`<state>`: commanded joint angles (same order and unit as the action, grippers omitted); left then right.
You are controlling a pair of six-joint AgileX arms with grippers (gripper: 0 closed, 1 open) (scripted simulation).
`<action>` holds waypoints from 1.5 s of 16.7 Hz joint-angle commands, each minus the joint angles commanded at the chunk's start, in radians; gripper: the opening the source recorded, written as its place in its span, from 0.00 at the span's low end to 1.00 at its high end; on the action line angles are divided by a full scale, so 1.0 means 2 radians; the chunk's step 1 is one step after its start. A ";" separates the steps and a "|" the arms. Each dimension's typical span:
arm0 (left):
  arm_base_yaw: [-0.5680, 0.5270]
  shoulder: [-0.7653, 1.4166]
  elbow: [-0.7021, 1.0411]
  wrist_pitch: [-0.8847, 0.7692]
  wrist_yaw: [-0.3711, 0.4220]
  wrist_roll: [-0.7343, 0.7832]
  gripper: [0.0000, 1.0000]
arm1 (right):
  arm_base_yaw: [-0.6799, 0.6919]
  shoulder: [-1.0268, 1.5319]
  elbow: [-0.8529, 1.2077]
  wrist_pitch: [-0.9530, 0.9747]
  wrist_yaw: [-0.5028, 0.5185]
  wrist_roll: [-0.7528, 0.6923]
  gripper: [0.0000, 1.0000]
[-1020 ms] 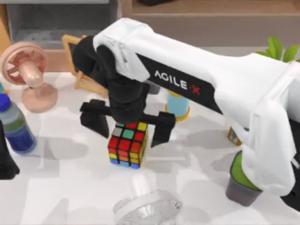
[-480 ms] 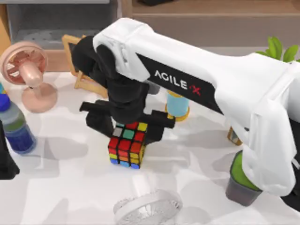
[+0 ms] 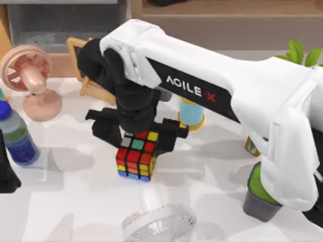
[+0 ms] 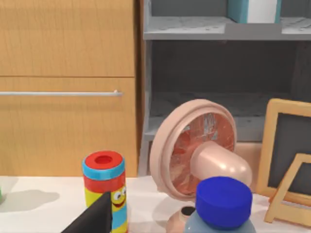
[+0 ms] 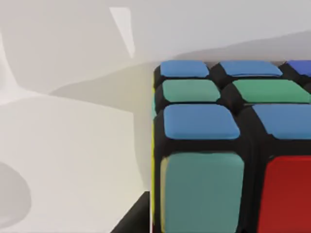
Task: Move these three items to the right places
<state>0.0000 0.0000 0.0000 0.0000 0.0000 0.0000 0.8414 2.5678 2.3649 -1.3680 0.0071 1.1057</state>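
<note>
The puzzle cube point(image 3: 135, 155), with red, yellow, green, blue and orange squares and black edges, stands on the white table near the middle. My right gripper point(image 3: 138, 135) reaches down over it from the right, and its black fingers point(image 3: 107, 132) press the cube's two sides, shut on it. In the right wrist view the cube point(image 5: 228, 145) sits very close, showing blue, green and red squares. My left gripper point(image 3: 5, 174) stays parked at the table's left edge. One dark fingertip point(image 4: 95, 218) of it shows in the left wrist view.
A pink fan point(image 3: 30, 70) and a blue-capped bottle point(image 3: 15, 133) stand at the left. A white fan point(image 3: 159, 222) lies at the front, a blue-and-yellow cylinder point(image 3: 192, 113) behind the cube, a green pot point(image 3: 260, 194) at the right. A wooden-framed board point(image 3: 83, 60) leans before the shelf.
My right gripper's fingers have drawn in from wide open onto the cube's sides. The cube and the left arm have stayed where they were.
</note>
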 joint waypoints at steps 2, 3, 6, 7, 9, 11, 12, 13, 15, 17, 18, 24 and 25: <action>0.000 0.000 0.000 0.000 0.000 0.000 1.00 | 0.000 0.000 0.000 0.000 0.000 0.000 0.00; 0.000 0.000 0.000 0.000 0.000 0.000 1.00 | 0.000 0.000 0.000 0.000 0.000 0.000 0.00; 0.000 0.000 0.000 0.000 0.000 0.000 1.00 | -0.001 0.002 0.009 -0.007 -0.001 0.000 0.00; 0.000 0.000 0.000 0.000 0.000 0.000 1.00 | 0.000 0.004 0.020 -0.016 -0.001 0.000 0.00; 0.000 0.000 0.000 0.000 0.000 0.000 1.00 | -0.001 0.008 0.051 -0.040 0.001 0.001 0.00; 0.000 0.000 0.000 0.000 0.000 0.000 1.00 | -0.002 0.012 0.077 -0.063 0.000 0.001 0.00; 0.000 0.000 0.000 0.000 0.000 0.000 1.00 | -0.002 0.014 0.084 -0.070 0.000 0.001 0.00; 0.000 0.000 0.000 0.000 0.000 0.000 1.00 | -0.002 0.015 0.086 -0.072 0.000 0.001 0.00; 0.000 0.000 0.000 0.000 0.000 0.000 1.00 | -0.002 0.015 0.086 -0.072 0.000 0.001 0.00; 0.000 0.000 0.000 0.000 0.000 0.000 1.00 | -0.001 0.013 0.085 -0.071 0.000 0.001 0.00; 0.000 0.000 0.000 0.000 0.000 0.000 1.00 | -0.003 0.009 0.081 -0.066 -0.001 -0.002 0.00; 0.000 0.000 0.000 0.000 0.000 0.000 1.00 | -0.059 -0.092 -0.008 0.052 -0.033 -0.070 0.00; 0.000 0.000 0.000 0.000 0.000 0.000 1.00 | -0.076 -0.120 -0.028 0.085 -0.042 -0.088 0.00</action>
<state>0.0000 0.0000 0.0000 0.0000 0.0000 0.0000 0.6888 2.3269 2.3084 -1.1974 -0.0760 0.9301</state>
